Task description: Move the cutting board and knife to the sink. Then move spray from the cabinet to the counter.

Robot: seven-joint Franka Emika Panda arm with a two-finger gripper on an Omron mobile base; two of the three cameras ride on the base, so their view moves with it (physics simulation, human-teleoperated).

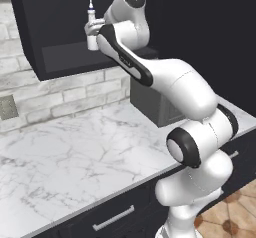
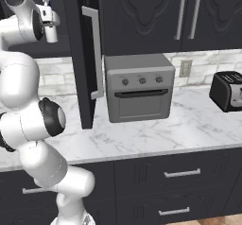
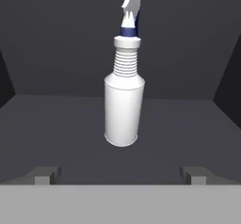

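— White plastic: spray bottle [image 3: 123,100], upright on the dark shelf floor inside the wall cabinet [image 1: 30,37], nozzle at the top with a blue collar under it.

— Held?

— No. End effector [image 3: 120,175] wide apart, fingertips [image 3: 43,175] spread far to either side, short of the bottle, nothing between them. Seen from the left base camera, reaching up into the open cabinet with the bottle [image 1: 91,24] just beside the wrist.

— Cabinet door?

— Swung open, edge-on in the right base view, long silver handle [image 2: 96,54] facing out.

— And below?

— Marble surface [image 1: 75,157], white with grey veins, over dark drawers with silver pulls. Grey toaster oven [image 2: 138,87] standing on it against the brick wall, just right of the open door. Black toaster [image 2: 228,91] farther right, well apart from the oven. Wall outlet [image 2: 185,68] between the two.

— Bottle tilted?

— Straight up, nozzle angled slightly to one side in the hand view.
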